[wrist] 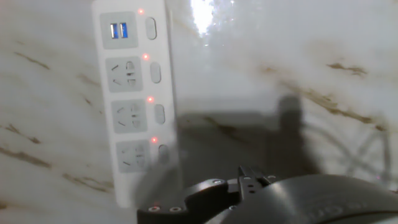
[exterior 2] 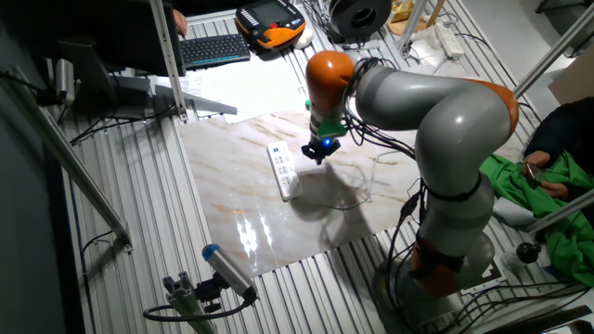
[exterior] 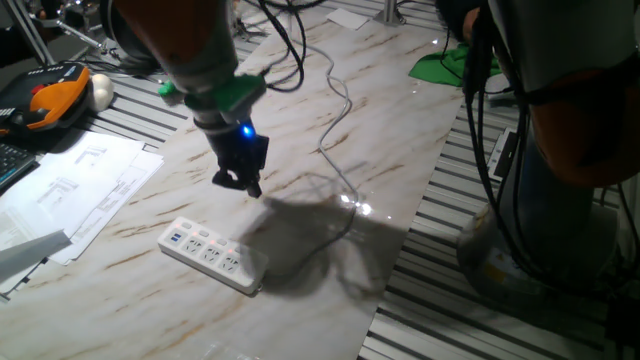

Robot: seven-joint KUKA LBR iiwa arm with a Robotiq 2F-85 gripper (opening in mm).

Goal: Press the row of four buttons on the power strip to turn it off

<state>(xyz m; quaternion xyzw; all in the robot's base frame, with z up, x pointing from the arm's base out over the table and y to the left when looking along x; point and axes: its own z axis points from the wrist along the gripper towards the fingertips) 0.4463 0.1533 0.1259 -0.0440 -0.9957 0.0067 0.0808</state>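
Note:
The white power strip (exterior: 210,255) lies on the marble board, well in from its edges. In the hand view the strip (wrist: 134,93) runs down the left side, with a blue-marked USB end at the top. The row of four buttons (wrist: 155,73) lines its right edge as grey ovals, each with a small red light glowing beside it. My gripper (exterior: 248,183) hangs above the board, up and to the right of the strip, not touching it. From the other side the gripper (exterior 2: 316,154) sits just right of the strip (exterior 2: 281,170). One view shows the fingertips clearly.
A thin grey cable (exterior: 340,110) snakes across the marble board (exterior: 400,150). Papers (exterior: 80,190) and an orange teach pendant (exterior: 45,95) lie to the left. A green cloth (exterior: 450,65) lies at the back right. The board's edge drops to slatted metal (exterior: 520,300).

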